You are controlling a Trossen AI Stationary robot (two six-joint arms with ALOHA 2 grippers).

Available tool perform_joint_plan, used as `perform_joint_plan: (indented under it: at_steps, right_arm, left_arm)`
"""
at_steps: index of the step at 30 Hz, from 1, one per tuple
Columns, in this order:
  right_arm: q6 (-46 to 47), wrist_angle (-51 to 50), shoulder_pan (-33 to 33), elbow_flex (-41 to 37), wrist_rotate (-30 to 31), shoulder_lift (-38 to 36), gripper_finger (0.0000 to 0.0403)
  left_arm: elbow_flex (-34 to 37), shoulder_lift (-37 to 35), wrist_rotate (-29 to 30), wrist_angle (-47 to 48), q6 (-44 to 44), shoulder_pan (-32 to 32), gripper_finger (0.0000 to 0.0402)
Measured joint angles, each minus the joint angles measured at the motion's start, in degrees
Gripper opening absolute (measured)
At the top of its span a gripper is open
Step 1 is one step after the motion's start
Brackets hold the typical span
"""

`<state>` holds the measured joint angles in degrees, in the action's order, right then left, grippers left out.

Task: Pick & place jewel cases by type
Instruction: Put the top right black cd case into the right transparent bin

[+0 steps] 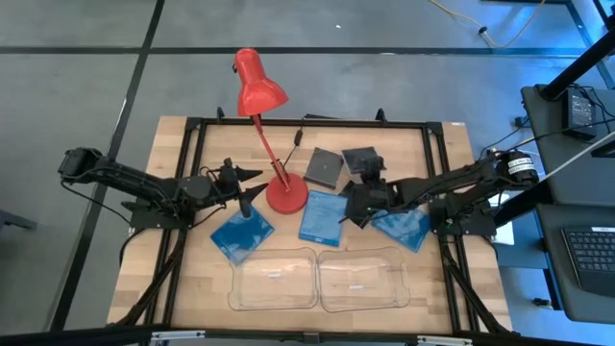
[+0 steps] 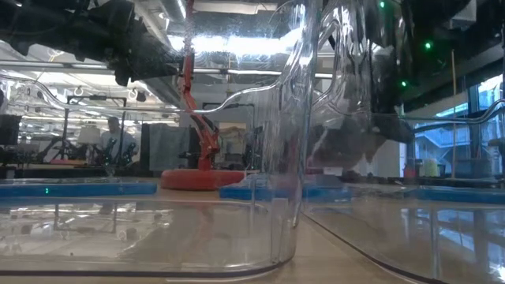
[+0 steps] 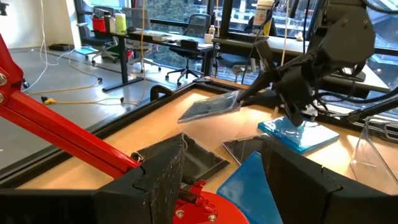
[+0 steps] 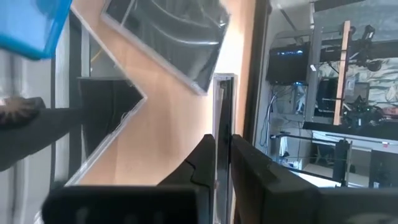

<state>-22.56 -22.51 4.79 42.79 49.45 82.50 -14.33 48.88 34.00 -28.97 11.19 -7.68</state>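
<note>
So the wooden table (image 1: 183,288) has two clear trays (image 1: 274,280) along the near edge and the red lamp (image 1: 261,91) with its base mid-table. Right gripper (image 1: 360,185) sits right of the lamp base, fingers clamped shut on a dark jewel case (image 3: 208,107), lifted and tilted off the table. Left gripper (image 1: 252,192) hovers left of the lamp base, fingers spread, holding nothing. Blue cases (image 1: 242,234) lie flat mid-table just far of the trays, another dark case (image 1: 326,166) farther back.
</note>
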Motion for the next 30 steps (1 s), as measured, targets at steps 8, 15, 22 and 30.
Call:
perform_joint_plan:
  at_steps: [8, 15, 22, 30]
  right_arm:
    - [0.0, -4.0, 5.7, 6.6, 0.6, 0.0, 0.0042]
    - [0.0, -4.9, 14.3, 13.4, 0.5, -0.1, 0.0042]
    - [1.5, -4.4, 22.4, 19.4, -1.8, -0.1, 0.0043]
    - [7.5, -6.3, 31.1, 22.9, -2.7, -0.1, 0.0043]
  left_arm:
    - [0.0, 0.0, 0.0, 0.0, 0.0, 0.0, 0.0212]
    - [0.0, 0.0, 0.0, 0.0, 0.0, 0.0, 0.0212]
    - [0.0, 0.0, 0.0, 0.0, 0.1, 0.0, 0.0212]
    - [0.0, 0.0, -0.8, 0.0, 0.2, 0.0, 0.0212]
